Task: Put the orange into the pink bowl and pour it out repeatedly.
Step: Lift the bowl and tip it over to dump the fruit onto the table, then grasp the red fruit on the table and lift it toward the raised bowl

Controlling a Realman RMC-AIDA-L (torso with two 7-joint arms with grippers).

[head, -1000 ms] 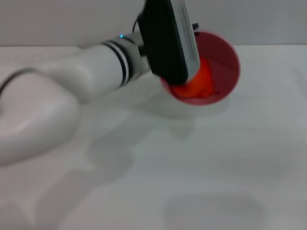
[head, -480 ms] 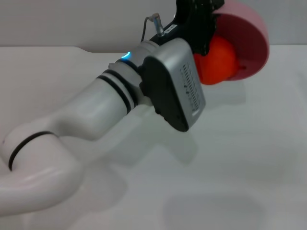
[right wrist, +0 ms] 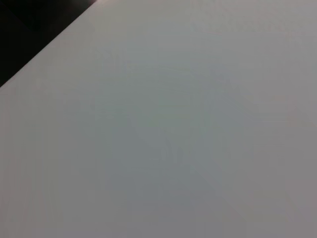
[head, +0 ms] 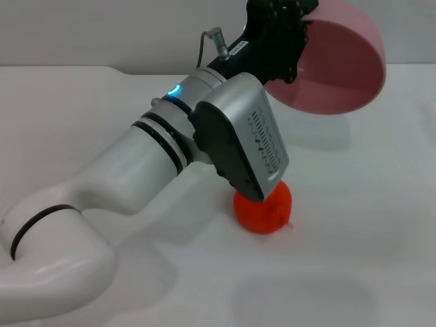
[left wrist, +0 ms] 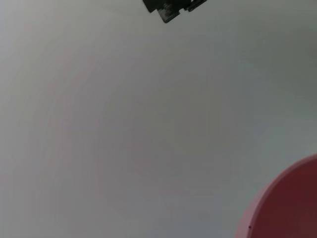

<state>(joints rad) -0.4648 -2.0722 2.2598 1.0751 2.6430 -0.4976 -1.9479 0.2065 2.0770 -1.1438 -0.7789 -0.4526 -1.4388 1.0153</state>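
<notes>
Pink glossy round plastic bowl [head: 338, 65] tipped on its side, raised, clamped at the rim by left gripper [head: 286, 30]; small red-orange bumpy orange [head: 264, 208] sits on white table [head: 354, 225] below.

orange [head: 264, 210] partly behind left arm [head: 136, 170]

Head camera looking down, wrist cameras close over white table [head: 381, 225]

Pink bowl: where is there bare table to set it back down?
Bare table lies to the right of the orange and across the near edge. The left end effector holds the pink bowl tipped in the air. The left side is crowded by that arm, which overhangs the orange. The right end effector is not in view.
</notes>
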